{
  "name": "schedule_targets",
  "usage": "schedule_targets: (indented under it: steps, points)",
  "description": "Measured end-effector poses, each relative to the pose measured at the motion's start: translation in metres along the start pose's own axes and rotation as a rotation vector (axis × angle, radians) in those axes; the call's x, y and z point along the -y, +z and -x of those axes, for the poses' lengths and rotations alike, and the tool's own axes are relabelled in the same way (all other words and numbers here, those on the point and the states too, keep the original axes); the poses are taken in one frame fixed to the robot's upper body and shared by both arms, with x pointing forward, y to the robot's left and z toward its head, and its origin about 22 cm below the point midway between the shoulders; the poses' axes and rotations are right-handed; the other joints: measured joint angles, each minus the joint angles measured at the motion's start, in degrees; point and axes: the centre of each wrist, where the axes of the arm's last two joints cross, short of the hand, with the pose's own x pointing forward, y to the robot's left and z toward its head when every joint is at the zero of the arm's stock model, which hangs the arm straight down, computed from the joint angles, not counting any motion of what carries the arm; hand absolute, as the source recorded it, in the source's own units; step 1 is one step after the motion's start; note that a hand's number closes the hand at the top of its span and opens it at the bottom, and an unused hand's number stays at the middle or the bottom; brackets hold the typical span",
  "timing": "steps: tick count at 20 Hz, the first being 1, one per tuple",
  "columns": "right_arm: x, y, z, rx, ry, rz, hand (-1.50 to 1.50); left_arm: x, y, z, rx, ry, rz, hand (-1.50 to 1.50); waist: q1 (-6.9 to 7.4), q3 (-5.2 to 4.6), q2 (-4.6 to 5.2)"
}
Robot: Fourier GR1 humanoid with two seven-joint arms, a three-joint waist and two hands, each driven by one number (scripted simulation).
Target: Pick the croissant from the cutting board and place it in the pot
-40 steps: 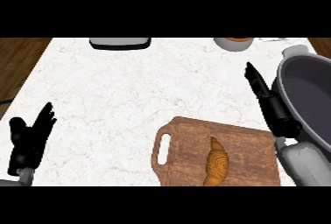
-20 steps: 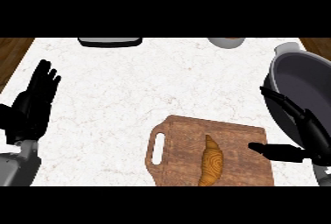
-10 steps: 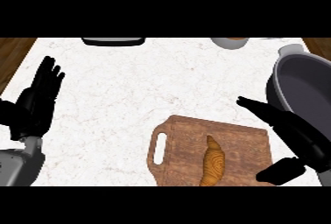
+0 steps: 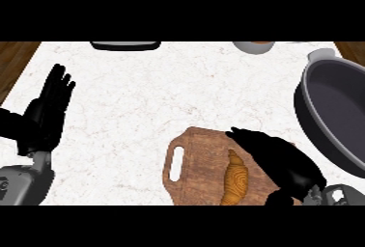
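I am hovering my right hand (image 4: 278, 161), fingers open, just right of the croissant (image 4: 234, 179), which is lying ungrasped on the board (image 4: 200, 169). My left hand (image 4: 44, 113) is resting open. The pot (image 4: 341, 113) is waiting beyond.

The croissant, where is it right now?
In the head view the croissant lies on the cutting board at lower centre-right, beside the right hand, with the pot further right.

Single head view, steeply down onto counter (image 4: 164, 96), forearms entering below.
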Motion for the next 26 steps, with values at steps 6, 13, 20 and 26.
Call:
schedule_targets:
  steps: [6,13,20,26]
  points:
    - [-0.018,-0.015,-0.021,-0.025,-0.005,-0.039,-1.50,-0.008,0.000,-0.004,-0.002,0.002,-0.010,0.00,-0.31,0.07,-0.01]
    - [-0.035,-0.025,-0.018,-0.116,0.038,-0.057,-1.50,-0.007,0.003,-0.010,-0.001,0.000,-0.012,0.00,-0.46,0.09,-0.02]
    - [-0.046,-0.030,-0.014,-0.141,0.062,-0.050,-1.50,-0.001,0.005,-0.002,-0.003,0.002,-0.011,0.00,-0.52,0.09,0.00]
    - [-0.068,-0.046,-0.006,-0.156,0.077,-0.061,-1.50,-0.006,0.005,-0.003,-0.004,-0.004,-0.012,0.00,-0.46,0.10,0.00]
